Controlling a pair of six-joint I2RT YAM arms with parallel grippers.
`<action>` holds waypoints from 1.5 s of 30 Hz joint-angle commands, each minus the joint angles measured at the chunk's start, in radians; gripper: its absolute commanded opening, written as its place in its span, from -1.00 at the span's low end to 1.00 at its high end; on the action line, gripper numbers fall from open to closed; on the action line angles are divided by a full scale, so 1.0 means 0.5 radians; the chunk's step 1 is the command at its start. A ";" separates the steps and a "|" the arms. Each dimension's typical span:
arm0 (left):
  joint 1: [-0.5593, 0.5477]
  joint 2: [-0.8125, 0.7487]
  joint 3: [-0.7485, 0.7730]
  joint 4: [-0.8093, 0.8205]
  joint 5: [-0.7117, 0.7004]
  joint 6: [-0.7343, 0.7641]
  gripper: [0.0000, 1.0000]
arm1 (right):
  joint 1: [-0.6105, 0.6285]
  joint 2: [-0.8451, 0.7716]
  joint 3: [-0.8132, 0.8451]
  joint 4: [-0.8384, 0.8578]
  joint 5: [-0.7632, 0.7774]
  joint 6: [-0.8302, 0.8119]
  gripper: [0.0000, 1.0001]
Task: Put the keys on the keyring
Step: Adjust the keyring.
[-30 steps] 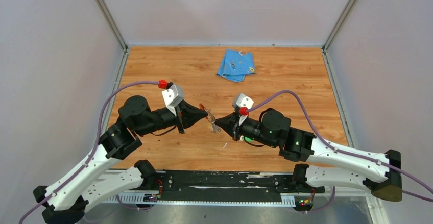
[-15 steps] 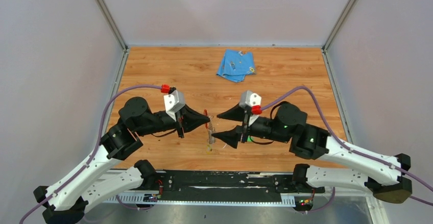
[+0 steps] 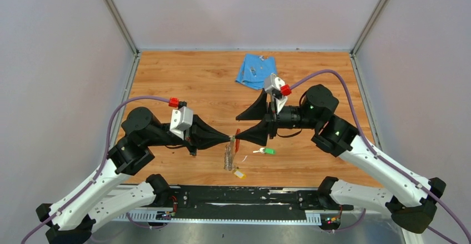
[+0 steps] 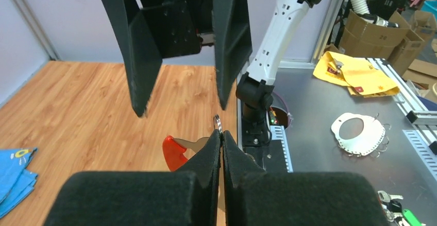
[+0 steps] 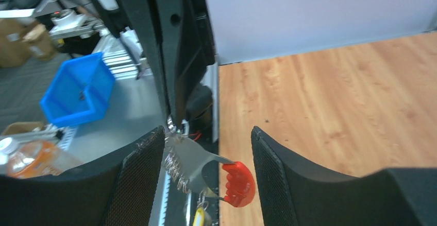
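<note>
2 robot arms meet tip to tip above a wooden table [image 3: 183, 83], with a keyring [image 5: 190, 161] between them.
1 flat silvery keyring with a red tab at one end hangs from the left gripper [image 4: 221, 133], whose jaws are pinched tight on its top edge. The right gripper [image 3: 239, 128] gapes wide on either side of it, gripping nothing. The green key [image 3: 266, 151] lies on the table nearby, and the yellow key [image 3: 240, 173] sits by the keyring's lower end.

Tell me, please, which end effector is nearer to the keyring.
Left. The left end effector is shut on the keyring; the right end effector stands open just beside it, its fingers either side without gripping.
</note>
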 commanded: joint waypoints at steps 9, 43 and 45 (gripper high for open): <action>0.006 -0.031 0.044 0.153 -0.021 -0.084 -1.00 | -0.028 -0.027 -0.080 0.296 -0.419 0.222 0.25; 0.006 -0.027 0.015 0.125 -0.114 -0.043 -1.00 | 0.004 0.083 -0.130 0.446 -0.351 0.349 -0.99; 0.006 -0.029 0.004 0.092 -0.141 -0.013 -1.00 | 0.005 0.074 -0.096 0.334 -0.331 0.326 -0.99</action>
